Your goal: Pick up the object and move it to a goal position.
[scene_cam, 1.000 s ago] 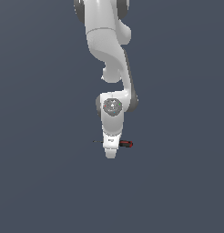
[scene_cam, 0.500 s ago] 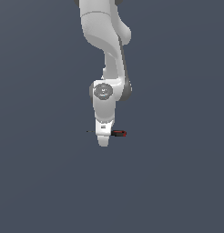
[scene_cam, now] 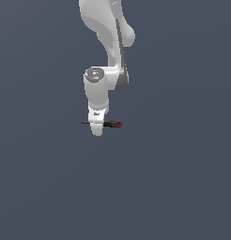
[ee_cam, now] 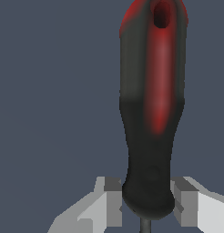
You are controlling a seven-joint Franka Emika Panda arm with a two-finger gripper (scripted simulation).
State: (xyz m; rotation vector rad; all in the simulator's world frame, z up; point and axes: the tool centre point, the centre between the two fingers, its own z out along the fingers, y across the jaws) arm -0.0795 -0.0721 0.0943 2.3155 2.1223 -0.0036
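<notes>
My jaws (scene_cam: 97, 127) are clamped on the screwdriver (scene_cam: 109, 124) near the base of its handle, holding it level, red tip poking toward the exterior view's right, thin shaft sticking out on the left, pads (ee_cam: 113, 202) pressing both sides.

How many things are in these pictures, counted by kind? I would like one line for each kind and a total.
Screwdriver: 1, black and red handle, thin dark shaft, held crosswise in the gripper.
Gripper: 1, at the end of the white arm, fingers on both sides of the handle's base.
Total: 2
</notes>
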